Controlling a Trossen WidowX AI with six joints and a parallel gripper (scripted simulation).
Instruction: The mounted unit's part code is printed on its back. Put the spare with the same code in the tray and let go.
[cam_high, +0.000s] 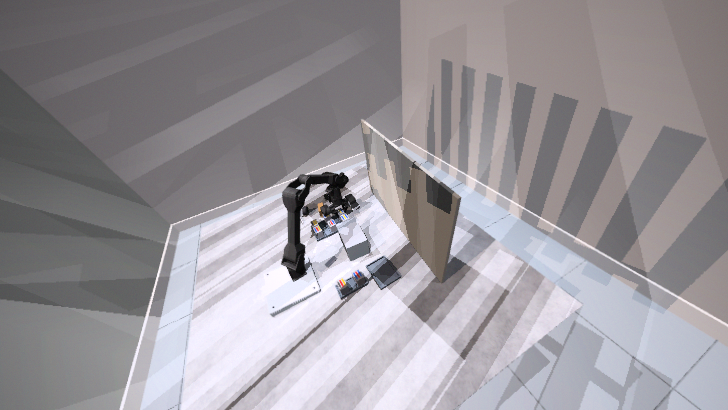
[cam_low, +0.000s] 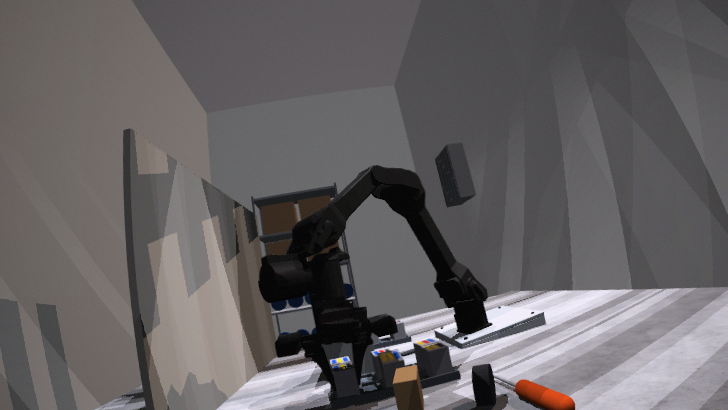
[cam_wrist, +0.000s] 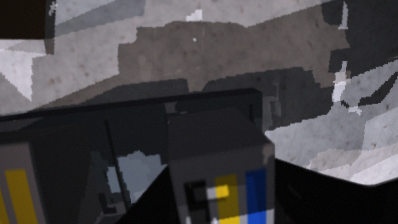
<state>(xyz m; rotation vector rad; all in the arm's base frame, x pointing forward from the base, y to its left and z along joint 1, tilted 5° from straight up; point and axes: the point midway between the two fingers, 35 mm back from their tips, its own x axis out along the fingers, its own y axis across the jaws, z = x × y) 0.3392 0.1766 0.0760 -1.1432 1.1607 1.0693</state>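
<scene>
My gripper (cam_wrist: 211, 166) (cam_low: 346, 377) is shut on a grey spare (cam_wrist: 220, 135) (cam_low: 346, 384) at the end of the dark rack (cam_wrist: 215, 95) (cam_low: 448, 377) (cam_high: 327, 236). In the wrist view its label shows black, yellow and blue stripes, with one finger on each side. The spare is still down in the rack. A middle spare (cam_low: 389, 371) and a far spare (cam_low: 435, 360) stand in the same rack. The dark, empty tray (cam_high: 384, 272) lies flat beyond a grey box (cam_high: 354, 239). I cannot identify the mounted unit or read a code on its back.
A second rack (cam_high: 350, 292) with two striped units stands beside the tray. A tall panel (cam_high: 430, 224) (cam_low: 193, 285) rises along one side. A tan block (cam_low: 408, 389), a black disc (cam_low: 482, 385) and an orange-handled screwdriver (cam_low: 545, 394) lie near the spares' rack.
</scene>
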